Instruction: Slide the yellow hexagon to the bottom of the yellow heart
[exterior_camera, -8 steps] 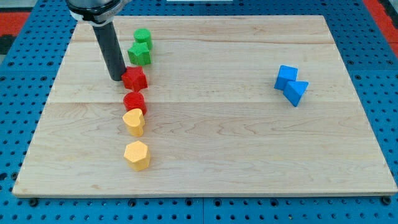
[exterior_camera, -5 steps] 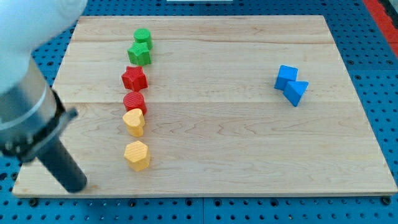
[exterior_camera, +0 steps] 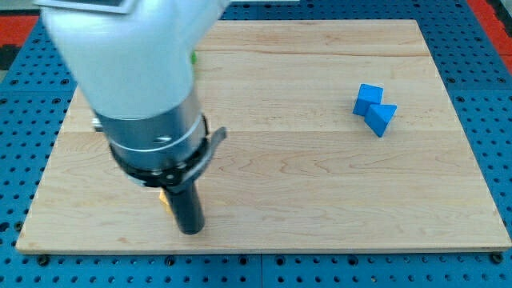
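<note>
Standing at the desk's [exterior_camera: 320, 200] lower left, my tip [exterior_camera: 192, 231] touches a yellow sliver [exterior_camera: 163, 199], apparently the yellow hexagon; the arm hides the heart. No gripper exists here. You should push gently upward, stopping just short.

We see two bright blue blocks [exterior_camera: 374, 109] on the pale wooden board [exterior_camera: 320, 176]. A yellow sliver [exterior_camera: 163, 199] shows beside our dark rod [exterior_camera: 189, 210], under a white-and-grey arm [exterior_camera: 136, 80].

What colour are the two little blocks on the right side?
Both blocks are blue, seen clearly in the camera view.
</note>
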`<action>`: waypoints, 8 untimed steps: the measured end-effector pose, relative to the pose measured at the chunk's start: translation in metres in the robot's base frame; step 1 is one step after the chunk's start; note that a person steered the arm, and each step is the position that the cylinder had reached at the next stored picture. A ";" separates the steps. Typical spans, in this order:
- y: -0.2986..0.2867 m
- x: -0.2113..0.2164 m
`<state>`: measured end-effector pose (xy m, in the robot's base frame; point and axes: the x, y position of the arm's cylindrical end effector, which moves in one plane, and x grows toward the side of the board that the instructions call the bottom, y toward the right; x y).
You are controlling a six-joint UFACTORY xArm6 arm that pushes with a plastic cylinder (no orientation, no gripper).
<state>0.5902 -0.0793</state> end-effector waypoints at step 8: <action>0.001 -0.138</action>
<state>0.4520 -0.0779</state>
